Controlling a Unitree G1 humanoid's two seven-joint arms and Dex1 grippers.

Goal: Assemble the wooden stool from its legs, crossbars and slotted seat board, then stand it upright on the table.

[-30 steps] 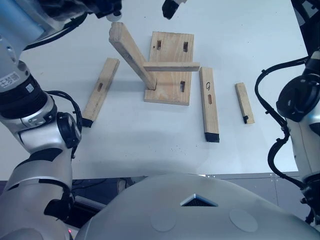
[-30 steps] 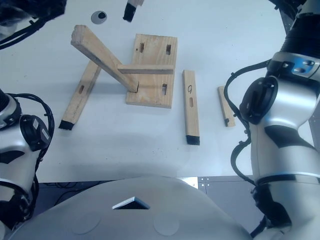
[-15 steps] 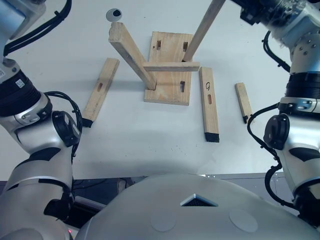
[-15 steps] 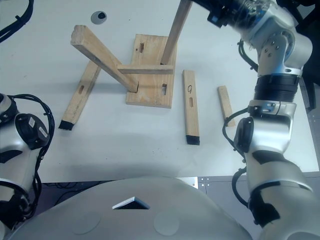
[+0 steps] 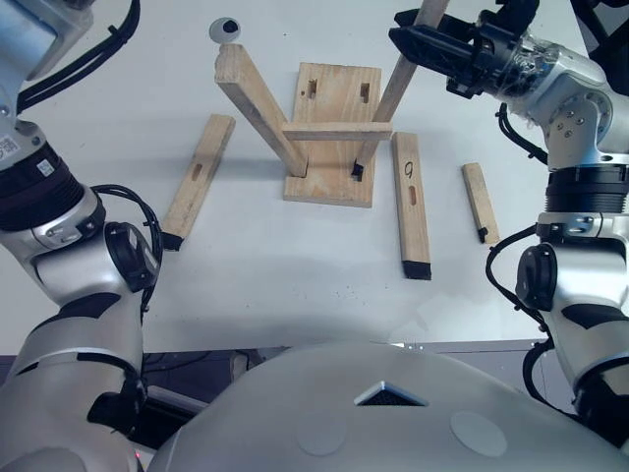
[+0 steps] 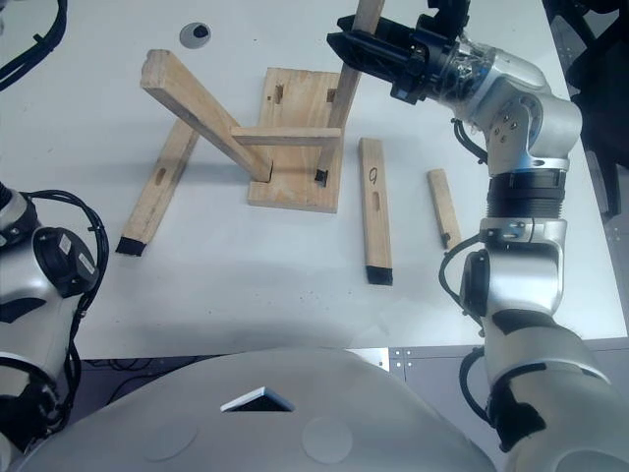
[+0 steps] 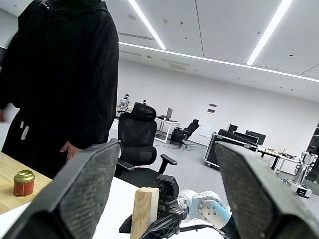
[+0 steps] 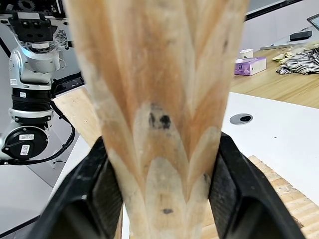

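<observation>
Wood in the right claw: the held leg, clamped by its upper part. It leans, with its dark lower end at the near right slot of the seat board.
Left claw: fingers wide apart, holding nothing, pointing out into the room.
Already on the board: a tilted leg stands at the near left slot, and a crossbar reaches from it toward the held leg.
Loose on the worktop: a left spare leg, a right spare leg, and a short crossbar farther right.
Risk: the held leg comes in slanted, so pressing down may jam it or slide the unheld board. Knocking the crossbar could tip the tilted leg.
Hard to tell: whether the lower end has entered the slot, and whether the crossbar's free end touches the held leg. The held leg's top is cut off.
</observation>
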